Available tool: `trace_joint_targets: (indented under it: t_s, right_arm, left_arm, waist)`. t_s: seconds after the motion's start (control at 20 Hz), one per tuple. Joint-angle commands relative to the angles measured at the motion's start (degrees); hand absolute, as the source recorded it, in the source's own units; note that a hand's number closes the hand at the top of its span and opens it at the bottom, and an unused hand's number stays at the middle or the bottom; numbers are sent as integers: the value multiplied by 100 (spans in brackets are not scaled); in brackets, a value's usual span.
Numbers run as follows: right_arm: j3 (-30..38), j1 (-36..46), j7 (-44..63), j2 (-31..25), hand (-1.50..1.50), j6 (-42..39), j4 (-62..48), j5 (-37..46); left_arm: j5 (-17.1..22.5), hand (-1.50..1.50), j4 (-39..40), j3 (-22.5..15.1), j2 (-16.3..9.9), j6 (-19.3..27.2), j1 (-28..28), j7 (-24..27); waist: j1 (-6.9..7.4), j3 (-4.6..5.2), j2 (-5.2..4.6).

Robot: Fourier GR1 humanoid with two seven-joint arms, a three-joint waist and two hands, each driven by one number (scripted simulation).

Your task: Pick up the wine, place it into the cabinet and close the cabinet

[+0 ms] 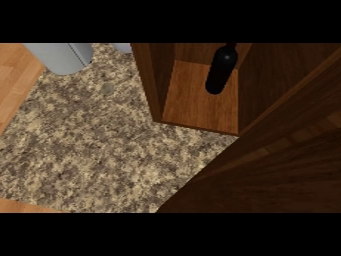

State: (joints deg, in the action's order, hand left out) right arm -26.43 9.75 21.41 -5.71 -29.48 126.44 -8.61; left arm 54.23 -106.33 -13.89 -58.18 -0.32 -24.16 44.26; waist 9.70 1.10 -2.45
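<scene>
Door: dark wood cabinet door [291, 165] fills the view from 3 to 6 o'clock, nearest the camera, swung across the lower right and covering part of the desk.
Desk: speckled stone desk [106, 145] spreads through the centre and toward 8 o'clock; lighter wood floor [3, 85] shows at 9 o'clock and again as a strip at 7 o'clock.
Cabinet: open wooden cabinet [158, 85] stands at 12 to 1 o'clock, its lighter shelf [199, 105] visible inside between the side walls.
Wine: black wine bottle [220, 70] is on that shelf inside the cabinet, at about 1 o'clock.
Wine axis: long axis runs nearly 12 to 6 o'clock, neck end toward 12, rounded base toward 6, leaning slightly to the left at the base.
Label: bottle shows as plain black; no writing can be read.
Hands: neither hand shows, so whether they are open or holding anything cannot be told, nor how the wine lies to them.
Grey objects: two pale grey rounded things [58, 56] sit at 11 o'clock, cut by the upper edge.
</scene>
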Motion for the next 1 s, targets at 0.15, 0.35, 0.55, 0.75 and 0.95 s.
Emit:
trace_joint_targets:
  t_s: [0.15,0.35,0.55,0.75,0.95]
  right_arm:
    - [417,1502,172,557,150,1006,-1297,699]
    - [682,2414,253,565,150,1517,-2058,984]
    - [923,3277,309,568,150,1875,-3020,1088]
    - [1264,4033,293,570,150,2206,-3928,952]
    - [1739,4566,206,570,150,2450,-4728,560]
  left_arm:
    - [6,150,-97,-83,48,-82,169,-54]
    - [-3,150,-4,-74,-8,-133,231,-121]
    - [-38,150,-78,-86,34,-105,384,-129]
    - [-82,150,-18,-99,34,-156,518,-151]
    - [-28,150,64,-67,-14,-268,555,-201]
  waist:
    - [233,-15,-58]
    - [333,-20,-76]
    - [432,-42,-111]
    - [493,-47,-182]
    - [523,-68,-212]
